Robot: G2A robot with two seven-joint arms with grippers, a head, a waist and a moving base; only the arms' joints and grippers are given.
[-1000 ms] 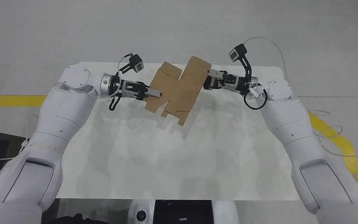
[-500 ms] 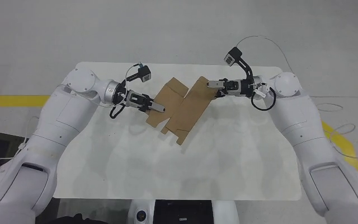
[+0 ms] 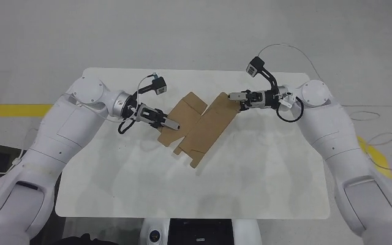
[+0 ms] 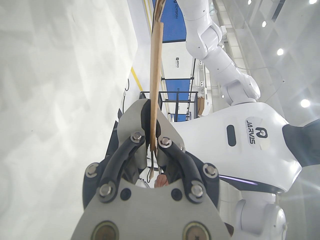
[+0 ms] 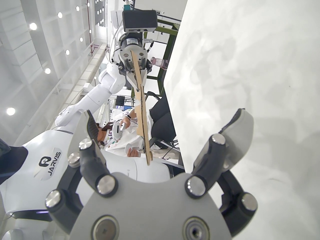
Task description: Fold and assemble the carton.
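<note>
The flat brown corrugated-cardboard carton blank [image 3: 199, 125] hangs clear of the white tabletop [image 3: 122, 177], roughly level with it and stretched between the two arms. The left claw [image 4: 151, 121] is clamped tight on one edge of the blank, with the board pinched thin between its pads. The right claw [image 5: 165, 118] stands wide open at the opposite end. The blank's corner sits in the gap between its jaws and appears to touch neither.

The step in hand looks like taking a second grip so the panels can be opened out. To do it well, the right claw should probably close squarely on a single panel, away from the crease lines, so the board hinges instead of buckling. The left claw's grip is best kept firm and steady while that happens, since it alone carries the blank. Pulling the ends apart gently along the scored folds should raise the sleeve without tearing a flap.

The carton's visible faces are plain brown. I can make out no label, brand or writing on them.
</note>
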